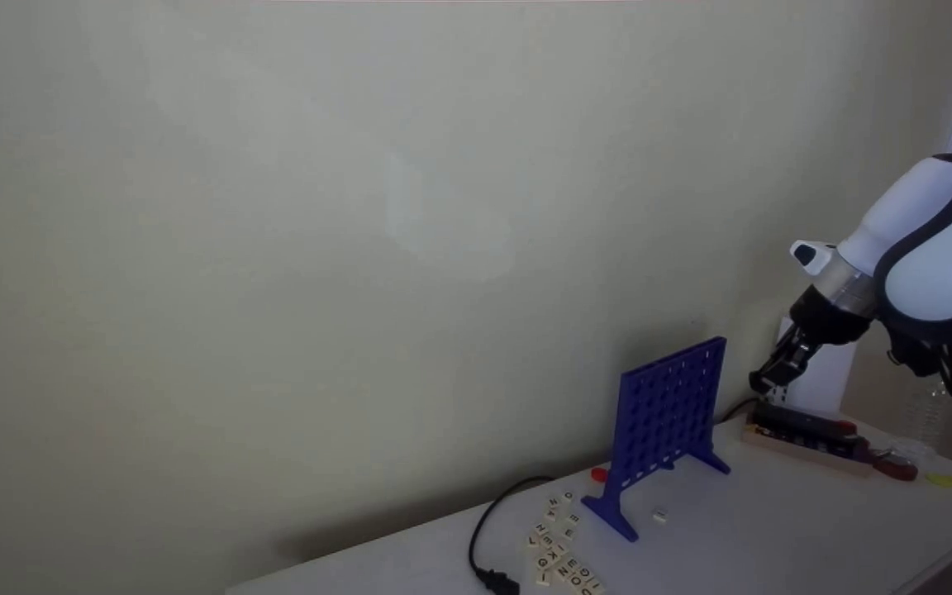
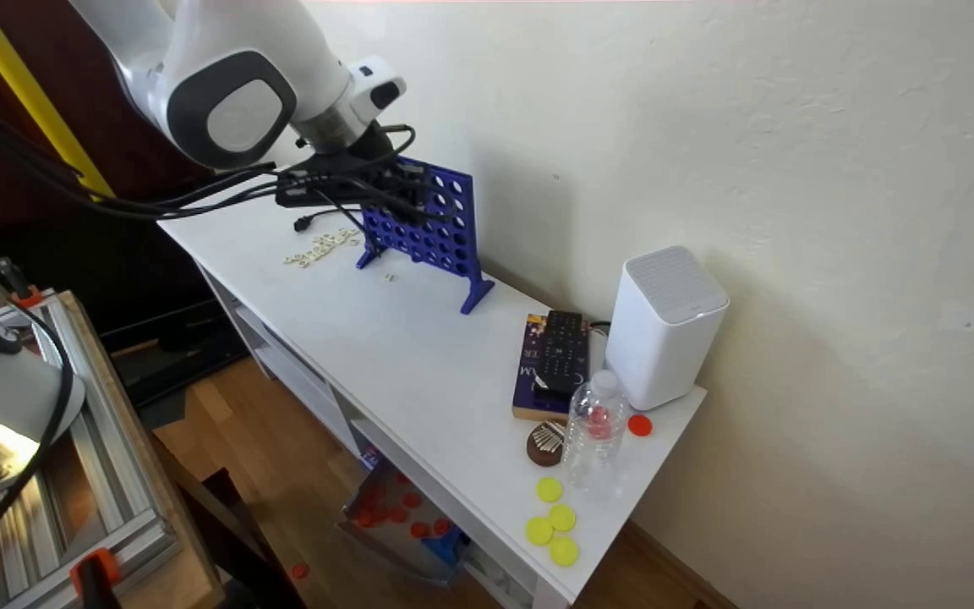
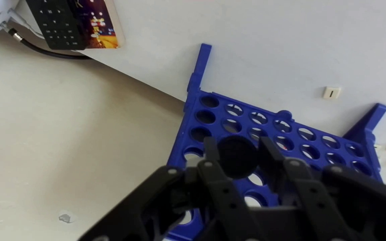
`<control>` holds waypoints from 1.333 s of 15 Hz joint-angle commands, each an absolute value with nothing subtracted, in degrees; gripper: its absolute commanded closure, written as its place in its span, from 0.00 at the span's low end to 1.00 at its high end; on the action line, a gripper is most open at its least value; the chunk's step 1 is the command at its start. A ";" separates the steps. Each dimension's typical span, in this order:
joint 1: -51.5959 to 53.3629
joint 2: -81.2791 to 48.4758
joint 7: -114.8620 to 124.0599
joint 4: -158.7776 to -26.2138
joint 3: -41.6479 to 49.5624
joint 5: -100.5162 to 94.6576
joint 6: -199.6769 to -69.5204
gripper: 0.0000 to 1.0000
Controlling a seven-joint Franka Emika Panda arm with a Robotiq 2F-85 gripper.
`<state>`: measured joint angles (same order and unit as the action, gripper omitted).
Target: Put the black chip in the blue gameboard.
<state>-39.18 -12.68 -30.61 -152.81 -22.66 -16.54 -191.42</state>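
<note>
You have the black chip (image 3: 237,157) pinched in the gripper (image 3: 240,149), below and right of centre in the wrist view. Grasping looks done; slotting it into the blue gameboard (image 3: 269,129) seen behind remains.

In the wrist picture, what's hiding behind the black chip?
The blue gameboard is behind the black chip: some of its round holes show above and below. The part right behind the chip is covered, so I can't see whether any holes there are filled.
</note>
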 commanded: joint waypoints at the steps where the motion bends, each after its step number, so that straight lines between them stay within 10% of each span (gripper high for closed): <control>1: -48.10 -13.34 -28.79 -154.07 -28.90 -21.27 -195.10 0.90; 20: -78.59 -18.68 -15.11 -148.85 -53.32 -38.48 -196.33 0.90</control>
<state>-74.31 -16.09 -17.59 -151.12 -49.57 -34.92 -198.16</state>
